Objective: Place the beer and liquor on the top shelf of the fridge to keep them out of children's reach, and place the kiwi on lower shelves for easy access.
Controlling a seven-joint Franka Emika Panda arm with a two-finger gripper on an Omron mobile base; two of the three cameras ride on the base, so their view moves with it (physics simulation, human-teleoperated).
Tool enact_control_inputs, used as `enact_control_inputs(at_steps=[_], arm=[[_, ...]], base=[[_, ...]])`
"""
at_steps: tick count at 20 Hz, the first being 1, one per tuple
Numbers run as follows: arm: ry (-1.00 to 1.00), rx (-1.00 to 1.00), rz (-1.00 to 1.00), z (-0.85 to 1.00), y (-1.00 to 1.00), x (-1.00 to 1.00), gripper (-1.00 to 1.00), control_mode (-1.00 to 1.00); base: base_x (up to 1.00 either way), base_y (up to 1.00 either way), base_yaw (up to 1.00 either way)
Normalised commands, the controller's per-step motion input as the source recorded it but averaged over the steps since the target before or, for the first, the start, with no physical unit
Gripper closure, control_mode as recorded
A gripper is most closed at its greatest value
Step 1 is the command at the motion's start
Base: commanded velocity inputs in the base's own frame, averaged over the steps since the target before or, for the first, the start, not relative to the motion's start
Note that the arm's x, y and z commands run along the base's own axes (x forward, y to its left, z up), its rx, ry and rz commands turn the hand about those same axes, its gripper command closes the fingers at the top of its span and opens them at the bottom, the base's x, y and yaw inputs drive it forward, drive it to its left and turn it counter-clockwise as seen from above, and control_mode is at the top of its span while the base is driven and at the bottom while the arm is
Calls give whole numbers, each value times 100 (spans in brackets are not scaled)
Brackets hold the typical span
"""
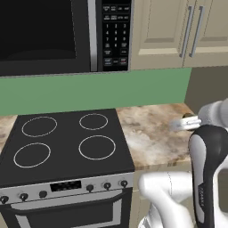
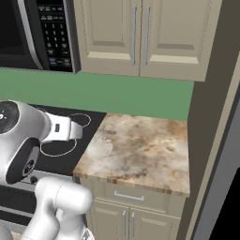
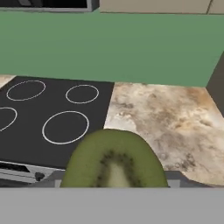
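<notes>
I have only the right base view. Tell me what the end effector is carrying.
Observer: A kiwi. In the hand view its cut green face sits right at the bottom, close to the camera.
Operator: Now describe the stove's front; my view cuts it off.
Observer: In the left base view the stove has a small display in the middle of its front panel, with knobs on either side.
</notes>
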Motion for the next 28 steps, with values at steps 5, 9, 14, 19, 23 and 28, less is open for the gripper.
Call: enact_control_inputs(at_steps=[5,9,14,19,23,28], arm=[[3,-20,0,27,30,-24,100,-100],[0,-8,0,3,0,-19,100,-100],[0,0,0,0,0,0,100,100],[0,0,0,0,0,0,100,100],[0,0,0,0,0,0,100,100],[0,0,0,0,0,0,100,100]], base=[[0,0,0],[0,0,0],[-62,-3,0],[-98,-38,-11],[-96,-53,-24],[-53,-57,-45]])
